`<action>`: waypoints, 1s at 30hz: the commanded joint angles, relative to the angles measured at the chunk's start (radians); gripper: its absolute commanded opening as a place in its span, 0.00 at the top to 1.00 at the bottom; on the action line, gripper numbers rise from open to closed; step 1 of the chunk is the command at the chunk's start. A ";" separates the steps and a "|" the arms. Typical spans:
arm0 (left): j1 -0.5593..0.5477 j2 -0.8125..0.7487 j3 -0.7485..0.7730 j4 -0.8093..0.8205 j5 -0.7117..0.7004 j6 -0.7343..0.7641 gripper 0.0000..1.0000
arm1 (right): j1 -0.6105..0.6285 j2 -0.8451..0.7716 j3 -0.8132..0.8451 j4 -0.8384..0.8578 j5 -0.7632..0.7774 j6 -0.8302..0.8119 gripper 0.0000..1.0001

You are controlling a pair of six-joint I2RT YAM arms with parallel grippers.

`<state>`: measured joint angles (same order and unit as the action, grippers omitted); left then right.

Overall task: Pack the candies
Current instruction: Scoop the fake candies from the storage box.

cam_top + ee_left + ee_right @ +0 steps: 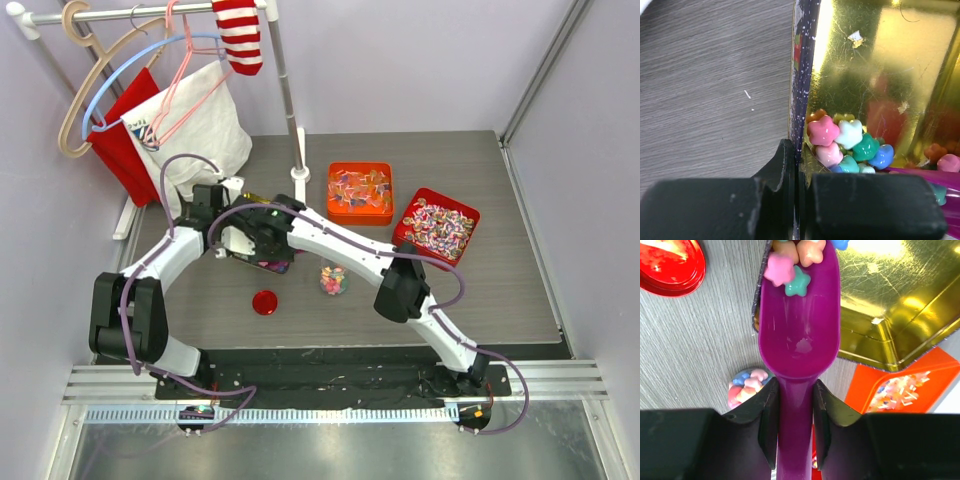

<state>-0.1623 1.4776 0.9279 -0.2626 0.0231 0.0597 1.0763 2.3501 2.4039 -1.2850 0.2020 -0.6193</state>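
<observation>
The candies (850, 145), small star-shaped sweets in pink, white, teal, blue and orange, lie heaped in a corner of a gold-lined tin (801, 60), against its dark speckled wall. A few more sit at the front lip of a purple scoop (800, 335), whose bowl reaches over the tin's edge into the gold interior; the rest of the bowl is bare. The right gripper (795, 405) is clenched on the scoop's handle, one finger on each side. The left gripper (796, 170) pinches the tin's wall, one finger outside and one inside. On the grey table (480, 300), just beside the tin, stands a small clear jar (334, 279) with pastel candies in it. A round red lid (264, 302) lies flat near it. Farther back sit an orange tin (360, 192) and a red tin (436, 228), both holding wrapped sweets.
</observation>
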 commanded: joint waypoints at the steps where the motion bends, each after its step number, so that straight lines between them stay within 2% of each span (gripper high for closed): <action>1: -0.014 -0.056 0.049 0.053 0.184 -0.101 1.00 | -0.056 0.031 0.014 0.142 -0.110 0.082 0.99; 9: -0.002 -0.051 0.066 0.026 0.236 -0.104 1.00 | -0.081 -0.049 -0.132 0.233 -0.113 0.056 0.99; 23: 0.010 -0.054 0.089 -0.021 0.230 -0.110 1.00 | -0.088 -0.054 -0.091 0.227 -0.190 0.067 0.99; 30: 0.058 -0.051 0.086 -0.021 0.250 -0.119 1.00 | -0.164 -0.100 -0.071 0.197 -0.318 0.092 0.99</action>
<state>-0.1280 1.4773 0.9520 -0.3382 0.1505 0.0010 0.9596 2.3322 2.2940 -1.1149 -0.0231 -0.5583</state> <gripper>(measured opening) 0.034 0.329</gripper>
